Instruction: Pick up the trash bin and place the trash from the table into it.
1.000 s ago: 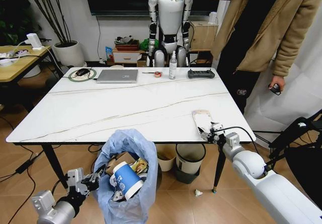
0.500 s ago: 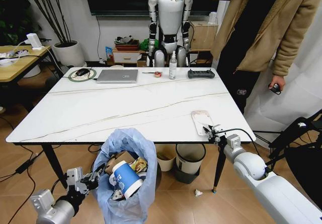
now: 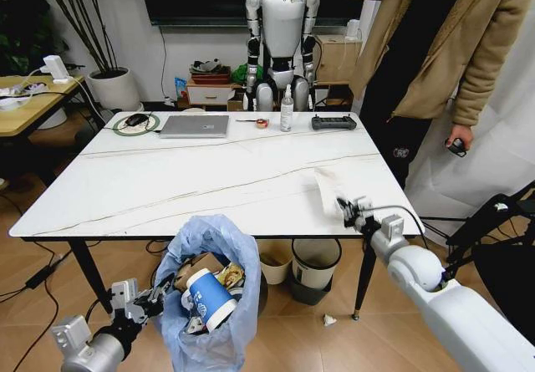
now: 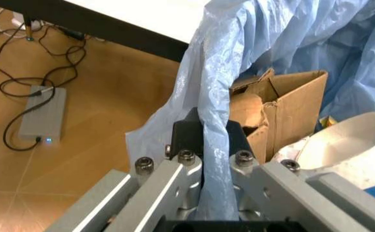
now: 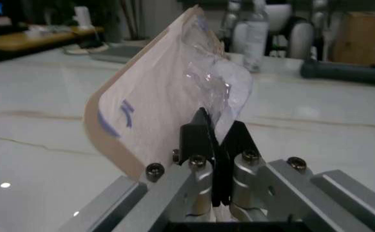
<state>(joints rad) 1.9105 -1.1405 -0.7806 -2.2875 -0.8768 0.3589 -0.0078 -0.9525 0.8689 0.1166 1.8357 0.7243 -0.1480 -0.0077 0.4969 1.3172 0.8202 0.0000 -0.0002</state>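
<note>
The trash bin point(image 3: 209, 305), lined with a crinkled light-blue bag, hangs below the near edge of the marble table point(image 3: 167, 180). My left gripper point(image 3: 156, 295) is shut on the bag's rim point(image 4: 207, 121). Inside the bin lie a blue paper cup point(image 3: 207, 298) and brown cardboard point(image 4: 284, 106). At the table's near right corner my right gripper point(image 3: 347, 211) is shut on a pale flat wrapper point(image 3: 325, 190), one piece of the trash. The wrapper point(image 5: 168, 101) is held tilted above the tabletop, with my right gripper point(image 5: 214, 133) pinching its lower edge.
A laptop point(image 3: 195, 126), a mouse on a round pad point(image 3: 137, 120), a tape roll point(image 3: 262, 123), a spray bottle point(image 3: 287, 109) and a controller point(image 3: 334, 123) line the far edge. Two other bins point(image 3: 316, 263) stand under the table. A person point(image 3: 435, 63) stands at the right.
My right gripper has lifted the wrapper from lying flat on the table to hanging tilted in the air above it. The left arm and the bin have stayed put.
</note>
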